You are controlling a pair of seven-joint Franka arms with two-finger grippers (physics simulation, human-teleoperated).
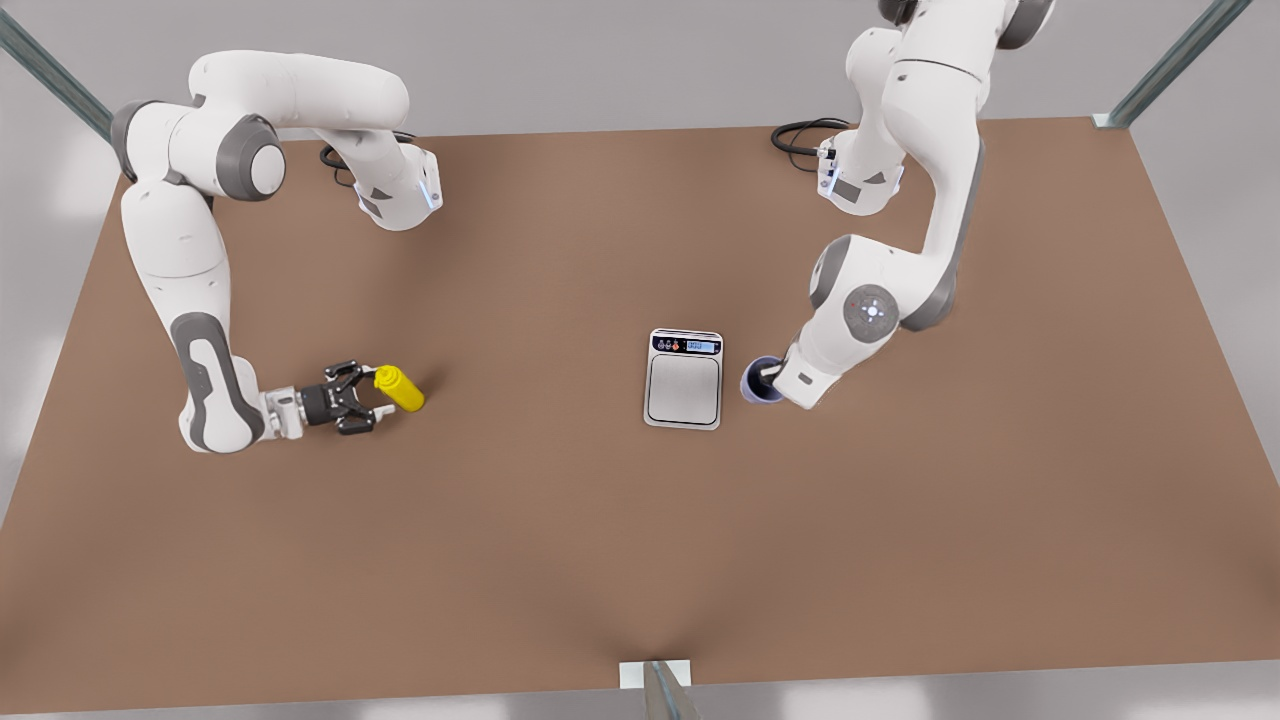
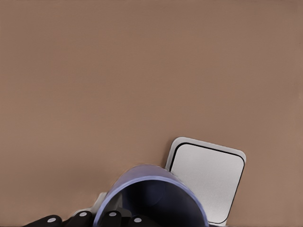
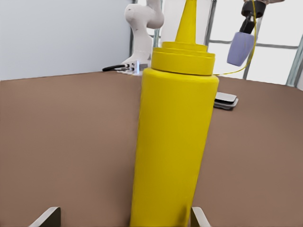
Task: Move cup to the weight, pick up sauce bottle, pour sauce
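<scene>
One cup [image 1: 757,383], one weight [image 1: 684,379] and one sauce bottle [image 1: 399,388] are counted on the brown table [image 1: 560,520]. The cup is held off the table by the left gripper [image 1: 768,376], just right of the weight in the front view, that arm bent steeply downward. The right gripper [image 1: 368,397] is stretched low along the table at the front view's left, its fingers spread wide either side of the upright bottle. Grey walls and metal posts [image 1: 1170,62] are seen around the table.
</scene>
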